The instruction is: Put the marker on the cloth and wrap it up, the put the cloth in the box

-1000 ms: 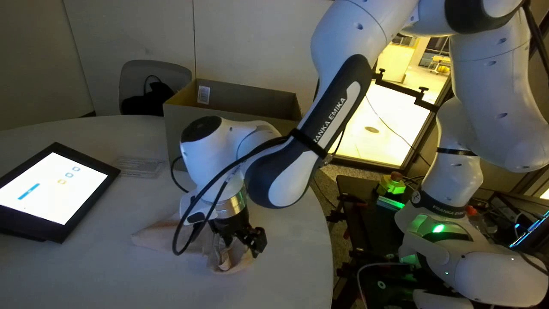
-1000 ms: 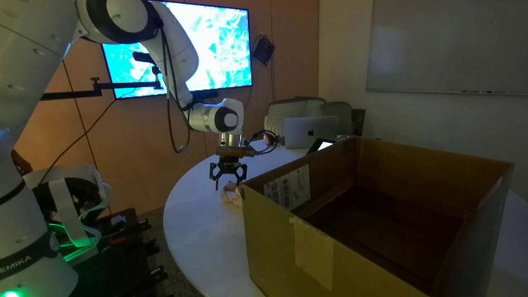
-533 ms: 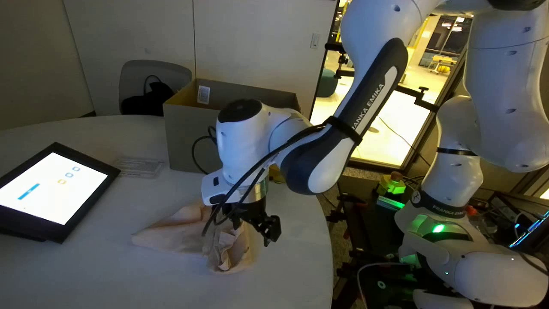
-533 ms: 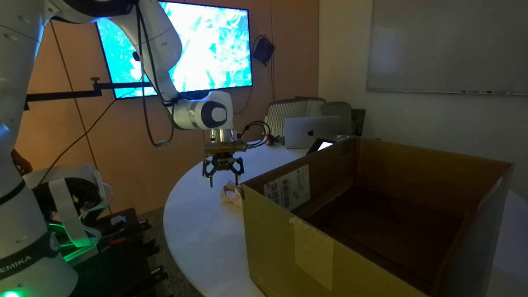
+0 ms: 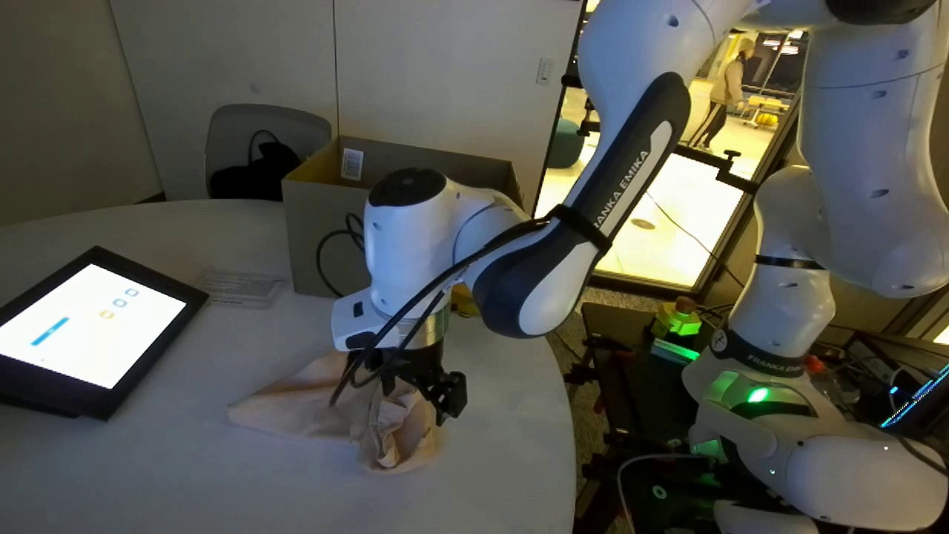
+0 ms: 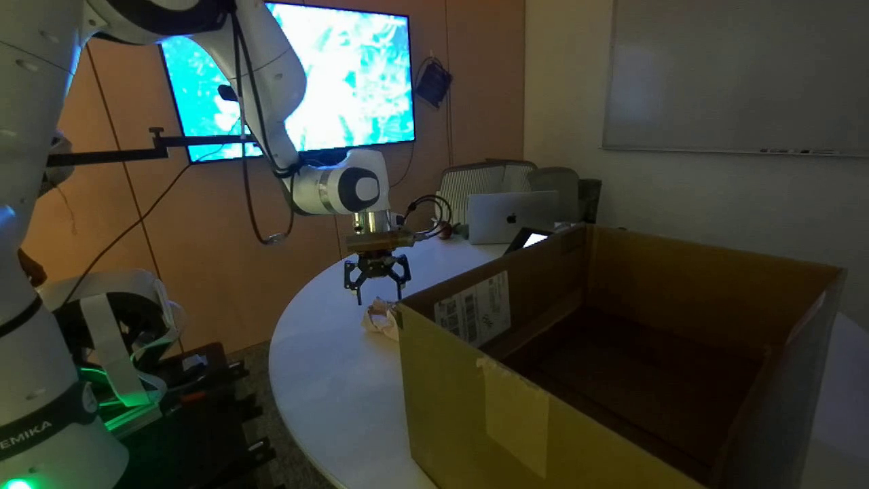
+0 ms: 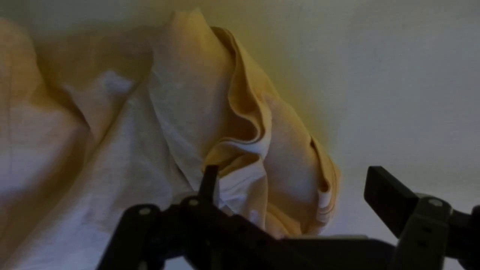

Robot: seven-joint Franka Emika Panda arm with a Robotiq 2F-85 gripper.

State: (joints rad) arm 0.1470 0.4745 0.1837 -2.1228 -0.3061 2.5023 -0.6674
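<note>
Cloth looks soft, light, floppy | end effector spread wide, nothing gripped | pinch that gathered ridge deep, or it may unroll!

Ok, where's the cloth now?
In an exterior view, the cloth lies on the table, right of the lit screen and in front of the box, its bunched end beneath the open gripper.

- A white table, its edge curving round.
- A tan cloth, rumpled, lying toward the right-hand edge as I look.
- A cardboard box, open-topped, standing by the far edge.
- A black-framed screen, lit, well away from the right-hand edge.
- A flat clear thing at the screen's corner.
- A silver laptop near the edge across from the box.
</note>
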